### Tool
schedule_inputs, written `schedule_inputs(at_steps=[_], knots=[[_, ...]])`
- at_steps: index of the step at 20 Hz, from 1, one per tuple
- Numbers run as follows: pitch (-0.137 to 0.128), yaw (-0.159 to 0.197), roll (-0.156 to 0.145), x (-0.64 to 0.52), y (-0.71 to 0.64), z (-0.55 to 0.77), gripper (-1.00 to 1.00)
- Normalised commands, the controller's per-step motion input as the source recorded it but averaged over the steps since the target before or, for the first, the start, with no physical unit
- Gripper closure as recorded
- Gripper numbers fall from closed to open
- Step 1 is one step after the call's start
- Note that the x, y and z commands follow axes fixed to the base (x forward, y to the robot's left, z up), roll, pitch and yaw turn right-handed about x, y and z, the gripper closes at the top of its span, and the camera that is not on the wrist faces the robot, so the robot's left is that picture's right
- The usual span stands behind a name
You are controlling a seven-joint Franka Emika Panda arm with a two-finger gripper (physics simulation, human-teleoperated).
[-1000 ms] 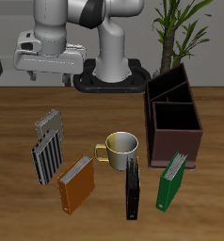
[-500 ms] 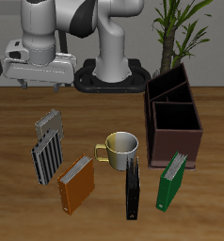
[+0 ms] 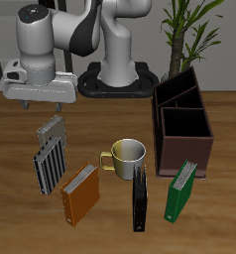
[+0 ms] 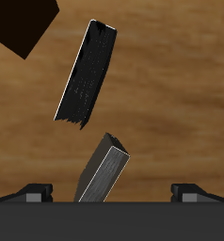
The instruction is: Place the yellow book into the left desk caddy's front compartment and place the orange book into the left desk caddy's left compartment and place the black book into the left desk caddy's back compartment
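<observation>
Wooden bench (image 3: 100, 213) carries all books. End effector (image 3: 43, 102) hovers above yellow book (image 3: 52, 130), fingers (image 4: 35, 193) wide apart, nothing held.

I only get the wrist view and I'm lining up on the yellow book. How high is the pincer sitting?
Observer: The pincer hangs well above the table, near the yellow book, not touching it.
Operator: Where's the orange book?
Observer: The orange book is nearer the table's front edge, past the striped book.
Operator: And the black one?
Observer: The black book is just in front of the mug.
</observation>
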Motion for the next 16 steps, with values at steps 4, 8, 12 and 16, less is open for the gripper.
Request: schedule_inputs(at_steps=[4,8,12,16], knots=[[-0.004,-0.043,-0.009,0.01,0.04,-0.36,-1.00],[-0.029,-0.022,0.010,-0.09,-0.02,-0.14,-1.00],[-0.012,-0.033,-0.019,-0.14,-0.06,-0.18,-1.00],[0.005,0.000,0.019,-0.11,0.01,-0.25,-1.00]])
